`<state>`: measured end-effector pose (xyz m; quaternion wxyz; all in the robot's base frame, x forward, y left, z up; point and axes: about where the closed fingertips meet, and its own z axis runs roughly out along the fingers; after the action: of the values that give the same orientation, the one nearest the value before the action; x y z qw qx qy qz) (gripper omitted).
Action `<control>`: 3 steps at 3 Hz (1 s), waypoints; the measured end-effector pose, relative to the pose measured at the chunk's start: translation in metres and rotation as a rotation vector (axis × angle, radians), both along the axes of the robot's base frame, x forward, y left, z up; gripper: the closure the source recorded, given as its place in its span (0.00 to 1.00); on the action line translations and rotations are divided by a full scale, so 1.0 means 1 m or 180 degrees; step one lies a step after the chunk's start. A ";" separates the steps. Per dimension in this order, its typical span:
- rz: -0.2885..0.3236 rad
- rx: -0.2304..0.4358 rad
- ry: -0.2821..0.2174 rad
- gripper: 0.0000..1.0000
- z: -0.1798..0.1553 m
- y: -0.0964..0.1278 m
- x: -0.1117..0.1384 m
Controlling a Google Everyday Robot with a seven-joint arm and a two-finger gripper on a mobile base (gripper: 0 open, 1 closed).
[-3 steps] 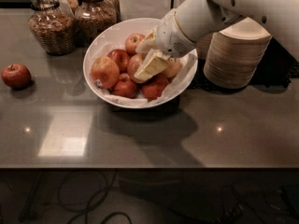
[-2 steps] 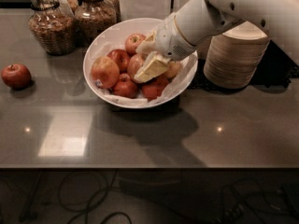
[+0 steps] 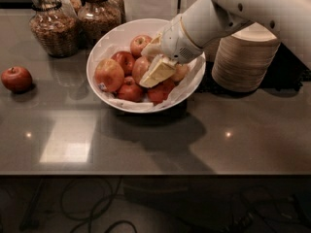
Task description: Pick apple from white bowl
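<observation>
1. A grey desk [image 3: 146, 144], seen from its near edge. The bowl [image 3: 114, 38] is wide, white, lined with paper and heaped with apples. It sits toward the middle of the far edge.
2. A white arm [image 3: 228, 13] reaches in from the far right corner. Its tool [image 3: 151, 62] is down inside the bowl, among the fruit on the right half of the heap.
3. Over the last second almost nothing has changed. The tool sits in nearly the same spot in the bowl, and no fruit has been lifted or visibly shifted.
4. The apple [image 3: 139, 69], yellow-orange with a red blush, lies near the middle of the bowl. It is right against the tool and partly hidden by it, and it rests in the heap with the others.
5. The tool is partly spread, but whether it is pinching the apple cannot be told — its working end is sunk among the fruit.
6. This likely means the reach is nearly finished and the grasp is still to come. The lift out of the bowl has not begun, so the task looks roughly half done.
7. Elsewhere, a red apple [image 3: 16, 78] lies alone near the left edge and two jars [image 3: 53, 30] stand at the far left corner. A stack [image 3: 243, 62] of beige bowls stands toward the far right, just beside the bowl — none of these has moved.
</observation>
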<state>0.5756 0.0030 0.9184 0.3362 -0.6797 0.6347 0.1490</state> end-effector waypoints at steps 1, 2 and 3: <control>0.0000 0.0000 0.0000 0.25 0.000 0.000 0.000; 0.0000 0.0000 0.0001 0.02 0.000 0.000 0.000; 0.0002 -0.0002 0.0005 0.00 -0.001 0.000 0.001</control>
<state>0.5763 0.0032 0.9175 0.3355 -0.6798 0.6348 0.1495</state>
